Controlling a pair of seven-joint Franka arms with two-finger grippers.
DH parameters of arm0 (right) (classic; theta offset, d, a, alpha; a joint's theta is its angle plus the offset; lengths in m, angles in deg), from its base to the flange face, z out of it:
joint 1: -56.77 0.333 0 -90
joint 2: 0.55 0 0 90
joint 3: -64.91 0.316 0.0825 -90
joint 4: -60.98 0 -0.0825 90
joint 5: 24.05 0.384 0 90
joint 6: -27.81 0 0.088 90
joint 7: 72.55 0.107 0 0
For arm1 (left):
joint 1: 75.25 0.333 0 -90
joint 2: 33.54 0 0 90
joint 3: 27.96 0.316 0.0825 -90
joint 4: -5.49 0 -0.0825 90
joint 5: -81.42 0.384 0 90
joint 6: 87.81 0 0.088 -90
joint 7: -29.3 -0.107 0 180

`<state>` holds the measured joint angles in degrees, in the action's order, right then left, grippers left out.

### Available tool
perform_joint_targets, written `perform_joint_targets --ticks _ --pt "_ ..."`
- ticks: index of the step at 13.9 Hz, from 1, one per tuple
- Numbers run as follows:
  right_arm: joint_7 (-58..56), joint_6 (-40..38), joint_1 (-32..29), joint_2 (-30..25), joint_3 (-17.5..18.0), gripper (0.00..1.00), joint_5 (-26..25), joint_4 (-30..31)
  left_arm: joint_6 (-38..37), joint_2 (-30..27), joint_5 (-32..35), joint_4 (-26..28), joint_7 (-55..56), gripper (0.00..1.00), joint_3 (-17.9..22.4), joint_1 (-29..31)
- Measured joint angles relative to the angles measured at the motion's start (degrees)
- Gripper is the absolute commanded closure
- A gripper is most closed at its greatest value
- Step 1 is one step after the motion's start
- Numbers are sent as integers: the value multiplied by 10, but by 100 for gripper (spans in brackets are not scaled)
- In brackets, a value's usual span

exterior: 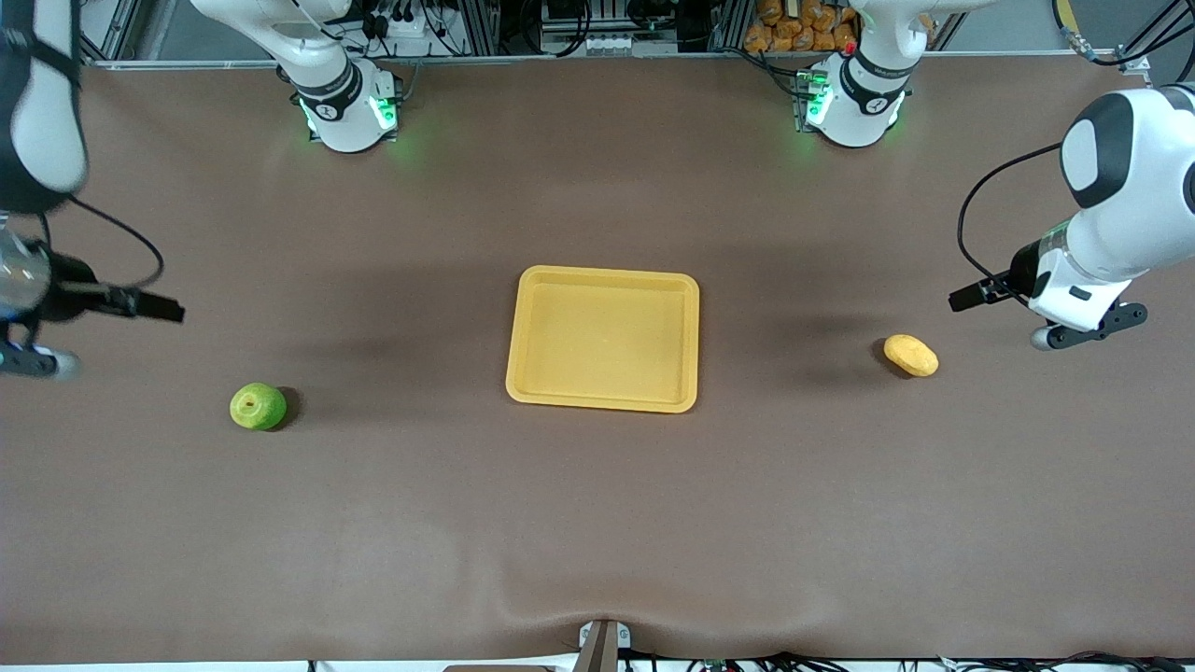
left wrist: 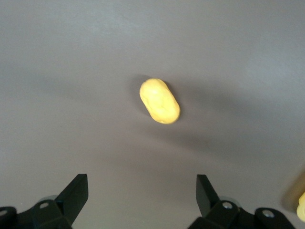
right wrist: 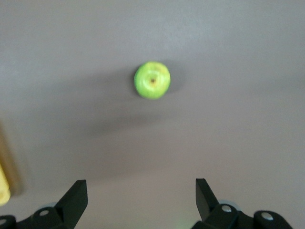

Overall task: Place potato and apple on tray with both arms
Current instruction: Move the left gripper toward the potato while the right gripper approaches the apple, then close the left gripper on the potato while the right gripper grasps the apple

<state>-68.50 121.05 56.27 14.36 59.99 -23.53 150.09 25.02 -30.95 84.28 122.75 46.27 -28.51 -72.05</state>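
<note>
The yellow-orange tray (exterior: 603,273) lies empty at the table's middle. The green apple (exterior: 258,406) sits toward the right arm's end, a little nearer the front camera than the tray. The yellow-tan potato (exterior: 910,355) lies toward the left arm's end. My left gripper (left wrist: 142,186) is open and empty, up in the air beside the potato (left wrist: 159,101), at the table's end (exterior: 1088,329). My right gripper (right wrist: 141,188) is open and empty, up in the air beside the apple (right wrist: 152,80), at the other end (exterior: 37,362).
The two arm bases (exterior: 350,112) (exterior: 850,107) stand along the table's back edge. A small bracket (exterior: 602,644) sits at the near edge. A corner of the tray shows in both wrist views (left wrist: 300,205) (right wrist: 4,186).
</note>
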Motion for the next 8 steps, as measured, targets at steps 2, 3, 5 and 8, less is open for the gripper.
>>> perform_joint_targets --ticks 2,3,5,8 --pt "0 42 -9 30 -3 0 16 0 13 15 0 2 5 0 0 16" --pt "0 49 -19 37 -3 0 31 0 19 24 0 2 15 0 0 23" --pt "-1 61 -39 47 -5 0 56 1 28 42 0 3 42 0 0 29" --pt "-1 92 -43 76 -4 0 75 2 53 69 -8 3 77 0 -1 28"
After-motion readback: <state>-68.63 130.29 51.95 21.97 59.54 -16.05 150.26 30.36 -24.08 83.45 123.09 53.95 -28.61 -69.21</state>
